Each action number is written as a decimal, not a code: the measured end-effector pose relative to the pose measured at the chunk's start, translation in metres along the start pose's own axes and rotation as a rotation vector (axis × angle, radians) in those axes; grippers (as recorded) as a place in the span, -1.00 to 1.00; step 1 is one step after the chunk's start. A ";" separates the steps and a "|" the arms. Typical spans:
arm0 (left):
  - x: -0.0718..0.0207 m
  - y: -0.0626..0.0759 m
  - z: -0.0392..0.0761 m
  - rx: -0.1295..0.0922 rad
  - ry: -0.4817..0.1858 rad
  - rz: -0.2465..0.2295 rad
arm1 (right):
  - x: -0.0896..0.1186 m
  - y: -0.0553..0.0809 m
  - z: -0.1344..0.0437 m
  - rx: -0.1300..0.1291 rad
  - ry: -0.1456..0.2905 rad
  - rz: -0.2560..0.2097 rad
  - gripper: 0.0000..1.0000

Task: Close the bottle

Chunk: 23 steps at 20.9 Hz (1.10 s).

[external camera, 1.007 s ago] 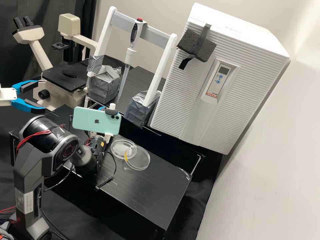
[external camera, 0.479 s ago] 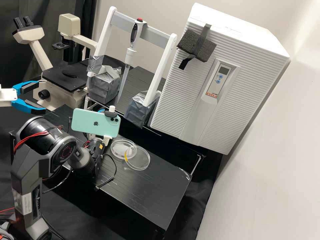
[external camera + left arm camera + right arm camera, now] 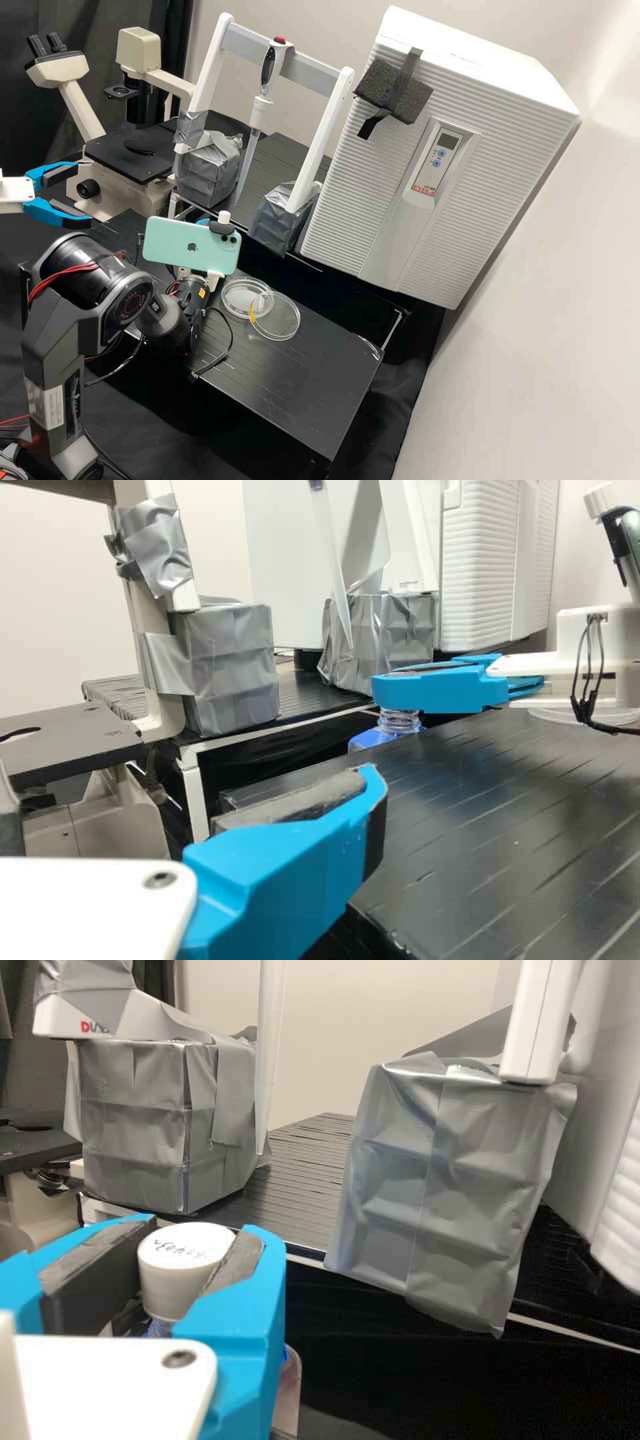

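Currently the right gripper [image 3: 190,1260] has its blue fingers clamped on a white cap [image 3: 183,1245]. The flat top of the cap carries a short handwritten mark, too faint to read. Seen from the left wrist, this gripper sits directly above the bottle [image 3: 397,723], which stands by the left edge of the bench [image 3: 300,380]. The bottle's clear threaded neck is exposed and a blue label shows lower down, its print not legible. Whether the cap touches the bottle mouth cannot be told. The left gripper [image 3: 75,193] hangs off the left side of the bench, well apart from the bottle, with its jaws spread wide and nothing between them. A mint-green phone [image 3: 192,245] mounted on the right arm blocks the high view of the bottle. Two clear petri dishes [image 3: 261,307] lie overlapping near the far edge of the bench, with a small yellow mark where they meet. Behind the bench stand a white ribbed cabinet [image 3: 433,153], whose control panel bears small red lettering, a pipette [image 3: 260,107] hanging on a white stand with feet wrapped in grey tape, and a microscope [image 3: 107,153].
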 end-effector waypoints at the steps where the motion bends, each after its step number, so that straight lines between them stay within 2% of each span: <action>1: 0.0000 0.000 0.000 0.000 0.000 0.000 | 0.000 0.000 0.000 0.000 0.000 0.000 -1.00; 6: 0.0000 0.000 0.000 0.000 0.000 0.000 | 0.000 0.000 0.000 0.001 0.000 0.000 -1.00; 7: 0.0000 0.000 0.000 0.000 0.000 0.000 | 0.000 -0.001 -0.001 0.001 0.001 -0.002 1.00; 13: 0.0000 0.000 0.000 0.000 0.000 0.000 | 0.001 -0.002 -0.002 0.009 0.000 0.002 1.00; 23: 0.0000 0.000 0.000 0.000 0.000 0.000 | -0.001 0.003 -0.009 -0.008 0.021 0.021 1.00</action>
